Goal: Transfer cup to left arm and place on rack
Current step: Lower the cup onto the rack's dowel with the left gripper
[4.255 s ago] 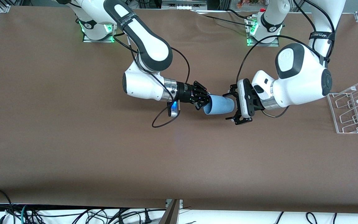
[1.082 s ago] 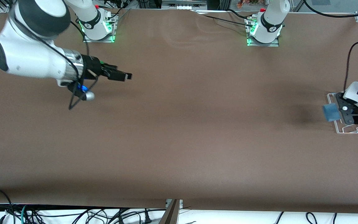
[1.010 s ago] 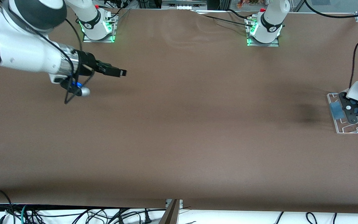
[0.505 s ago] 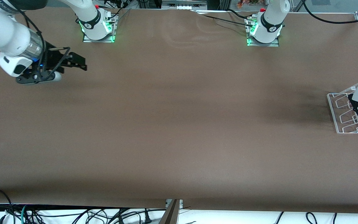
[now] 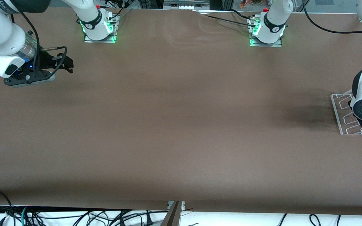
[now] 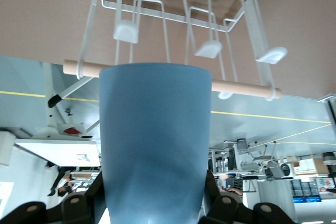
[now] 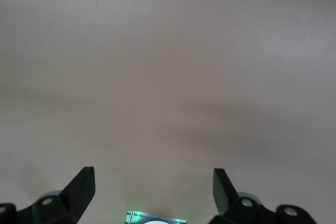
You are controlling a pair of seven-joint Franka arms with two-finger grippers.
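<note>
My left gripper [image 6: 152,211] is clamped on the cup [image 6: 155,140] just in front of the rack [image 6: 184,22], and I fear its rim may knock a peg [image 6: 126,30] and slip, while the right gripper [image 7: 152,182] waits with fingers apart over bare table [image 5: 174,125].

Front view: left tool and cup [image 6: 155,145] hidden by arm; rack [image 5: 344,121] part-covered, cut by edge.
</note>
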